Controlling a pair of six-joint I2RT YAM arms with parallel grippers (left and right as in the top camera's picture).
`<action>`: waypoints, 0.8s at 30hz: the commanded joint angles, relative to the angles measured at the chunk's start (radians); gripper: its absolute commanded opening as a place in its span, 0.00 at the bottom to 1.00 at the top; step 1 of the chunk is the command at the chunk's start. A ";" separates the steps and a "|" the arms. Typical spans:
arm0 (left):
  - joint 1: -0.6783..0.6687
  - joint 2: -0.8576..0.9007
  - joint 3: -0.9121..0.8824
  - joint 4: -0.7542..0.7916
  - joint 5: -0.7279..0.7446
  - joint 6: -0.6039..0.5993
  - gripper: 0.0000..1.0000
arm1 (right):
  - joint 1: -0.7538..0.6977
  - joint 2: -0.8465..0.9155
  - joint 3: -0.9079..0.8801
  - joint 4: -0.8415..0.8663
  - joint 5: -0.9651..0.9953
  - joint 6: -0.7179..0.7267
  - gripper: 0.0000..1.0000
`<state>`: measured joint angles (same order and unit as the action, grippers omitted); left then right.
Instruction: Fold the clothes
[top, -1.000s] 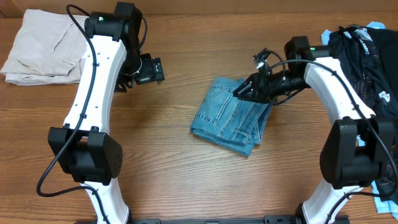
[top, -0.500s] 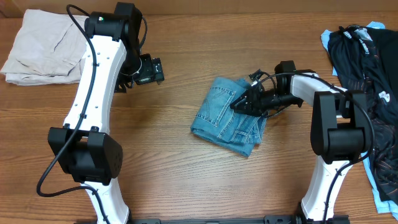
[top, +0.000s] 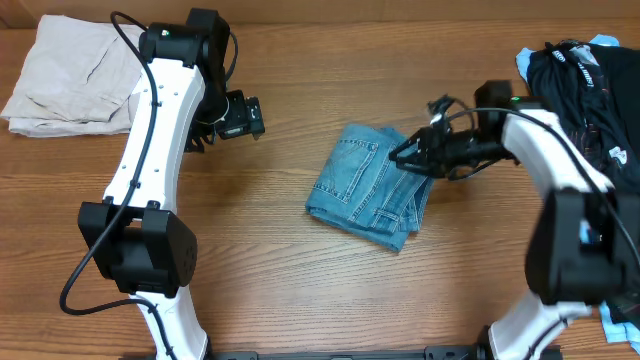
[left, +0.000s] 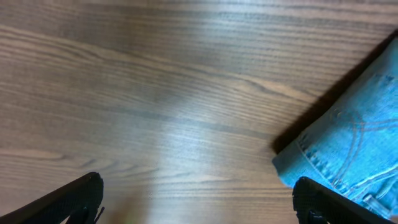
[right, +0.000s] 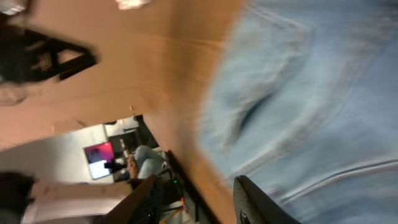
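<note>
Right gripper (top: 397, 158) hangs at the right edge of the jeans (top: 368, 186), jaws apparently parted on nothing, though its own view is blurred. Left gripper (top: 252, 114) gapes wide over bare table (top: 250, 250). The jeans lie folded mid-table. Risk: a fingertip snagging the top layer would drag the fold apart

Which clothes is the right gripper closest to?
The folded blue jeans: the right gripper is at their edge. The beige clothes and the dark pile lie farther.
</note>
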<state>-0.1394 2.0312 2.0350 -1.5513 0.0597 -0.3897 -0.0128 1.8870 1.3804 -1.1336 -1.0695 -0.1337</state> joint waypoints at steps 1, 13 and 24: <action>0.000 0.000 -0.005 0.018 0.037 -0.013 1.00 | 0.061 -0.069 0.024 -0.045 -0.005 -0.047 0.41; 0.000 0.000 -0.005 0.011 0.042 -0.015 1.00 | 0.268 -0.030 -0.205 0.228 -0.005 0.095 0.41; 0.000 0.000 -0.005 0.003 0.042 -0.014 1.00 | 0.196 0.119 -0.410 0.393 0.114 0.168 0.40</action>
<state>-0.1394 2.0312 2.0350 -1.5459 0.0929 -0.3904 0.2165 1.9507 1.0019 -0.7444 -1.0420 0.0170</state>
